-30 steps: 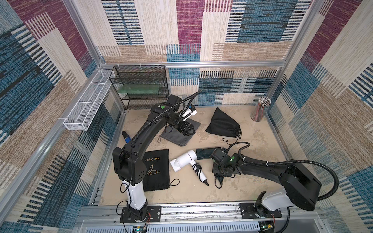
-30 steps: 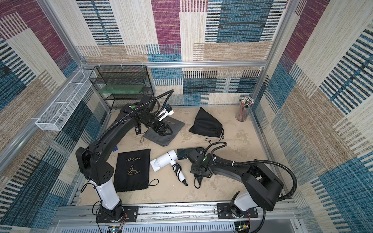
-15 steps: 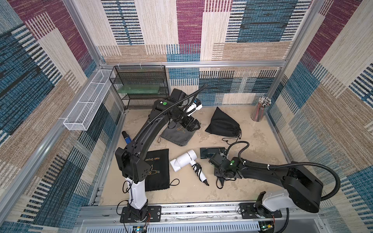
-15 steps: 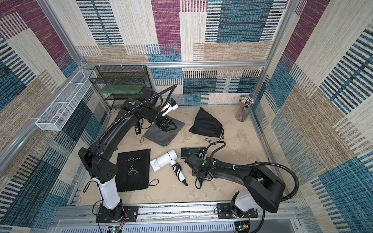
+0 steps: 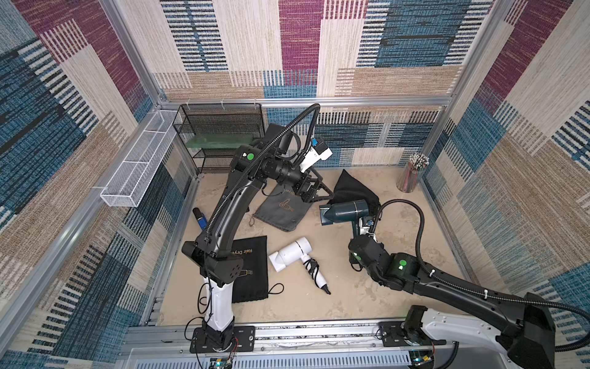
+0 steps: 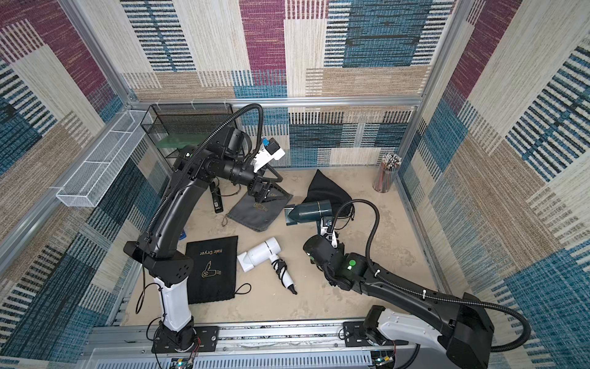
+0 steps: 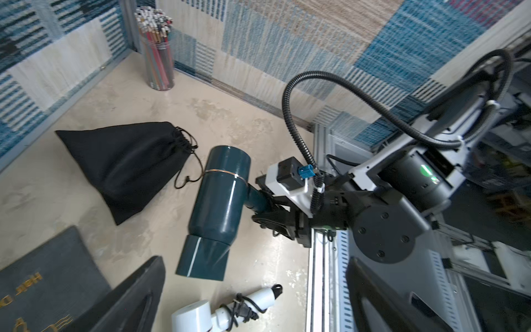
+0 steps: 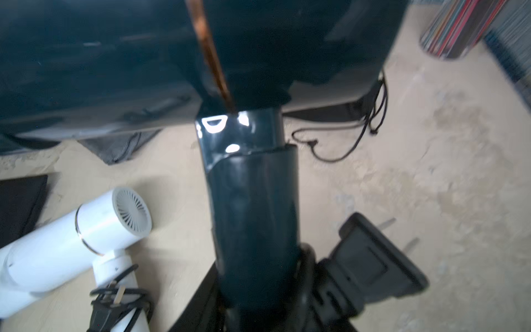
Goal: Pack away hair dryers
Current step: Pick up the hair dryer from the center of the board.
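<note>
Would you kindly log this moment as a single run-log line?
right gripper: shut on teal hair dryer handle | left gripper: open, by grey pouch | white hair dryer: lying on table

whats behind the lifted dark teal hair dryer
A bulging black drawstring pouch. From above, the barrel of the dark teal hair dryer covers its near edge; its contents are hidden.
</note>
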